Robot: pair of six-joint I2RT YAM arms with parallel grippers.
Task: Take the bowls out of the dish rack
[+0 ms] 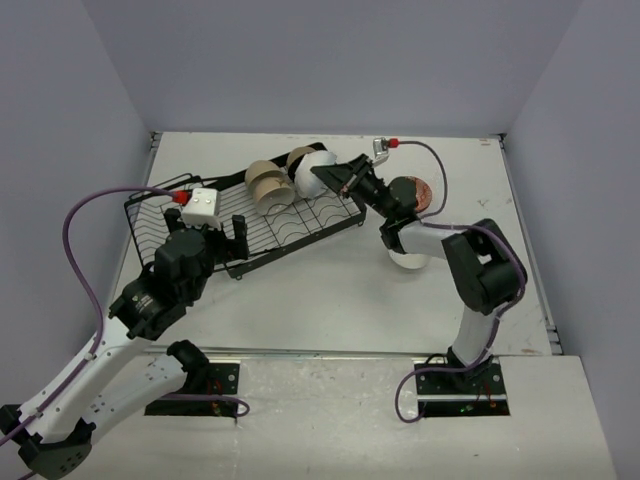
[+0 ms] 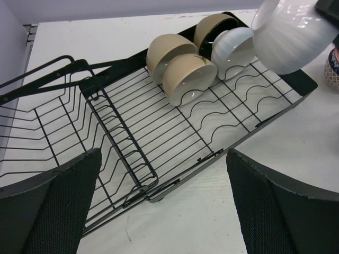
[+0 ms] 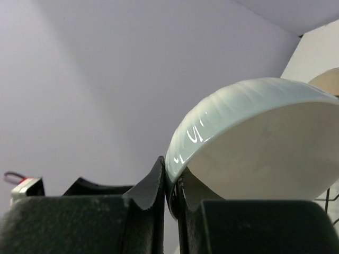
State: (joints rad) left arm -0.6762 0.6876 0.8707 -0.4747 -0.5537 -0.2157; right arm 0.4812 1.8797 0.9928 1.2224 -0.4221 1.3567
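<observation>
The black wire dish rack (image 1: 262, 228) lies diagonally at the middle left. At its far end stand two beige bowls (image 2: 180, 63), a beige bowl with a black inside (image 2: 213, 27) and a white bowl (image 2: 233, 48). My right gripper (image 1: 338, 179) is shut on the rim of another white bowl (image 3: 254, 143) and holds it above the rack's far right corner (image 2: 291, 37). My left gripper (image 2: 164, 206) is open and empty, above the rack's near edge (image 1: 215, 238).
A blue-white patterned bowl (image 1: 418, 193) with a red-brown inside sits on the table right of the rack. A white bowl (image 1: 408, 261) sits under the right arm. The rack's deeper basket section (image 2: 37, 132) is at the left.
</observation>
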